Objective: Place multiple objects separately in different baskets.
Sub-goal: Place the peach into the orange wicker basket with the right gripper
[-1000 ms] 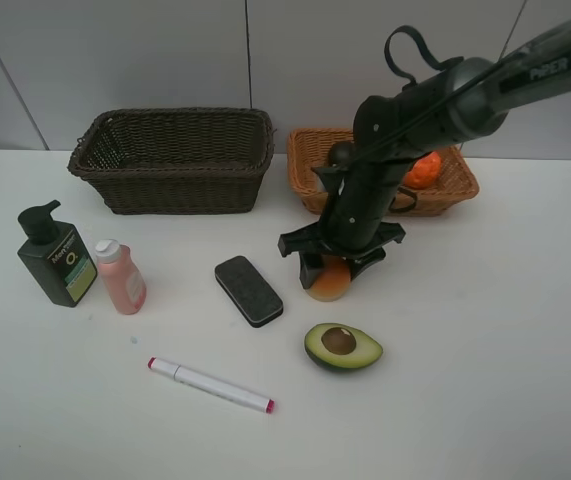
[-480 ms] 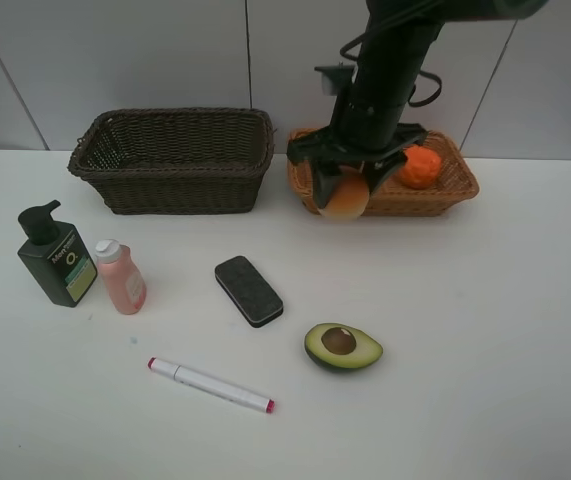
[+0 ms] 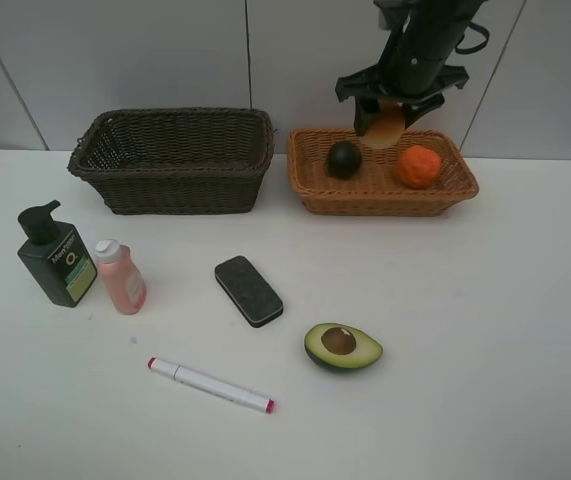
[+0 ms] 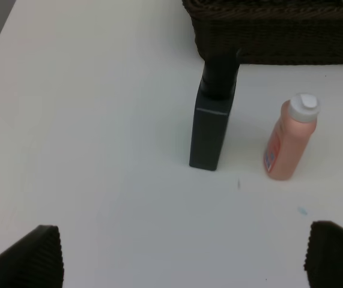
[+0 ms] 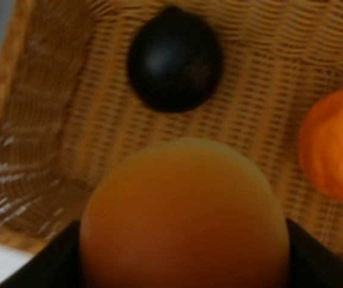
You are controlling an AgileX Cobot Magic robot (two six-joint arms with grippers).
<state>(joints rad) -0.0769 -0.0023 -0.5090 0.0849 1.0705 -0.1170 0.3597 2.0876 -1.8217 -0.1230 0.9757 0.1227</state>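
Bench [image 3: 485, 330], white, carries everything.

Dark brown basket [image 3: 173, 160]: back left, long axis left-right, nothing visible inside.

Tan basket [image 3: 365, 195]: just to its right, same axis, shallower.

Right arm comes down from the top, over the tan basket. Right fingers [image 5: 327, 264] are clenched on the peach [image 3: 385, 125]. The peach sits between them, bulging out below the tips. It hangs in the air over the basket's back half, between the two fruits lying inside; the wrist view shows the weave under it.

Pump bottle [image 3: 57, 262]: upright at front left of the bench, nozzle pointing right in the high view.

Marker [image 3: 211, 385]: flat on the bench, nearest the front. Long axis diagonal, left end further back, right end nearer the front.

Eraser [image 3: 248, 291]: flat mid-bench, long axis on the same diagonal.

Avocado [image 3: 342, 346]: right of the eraser, cut face up, pit showing, long axis roughly left-right.

Pink bottle [image 3: 121, 278]: upright, white cap, just beside the pump bottle on its right, not touching.

Orange [image 3: 419, 167]: right part of the tan basket.

Mangosteen [image 3: 344, 159]: left part of the tan basket, apart from the orange.

Left fingers [image 4: 33, 258]: released, spread wide, nothing between them. They are above bare bench, with both bottles ahead of them.
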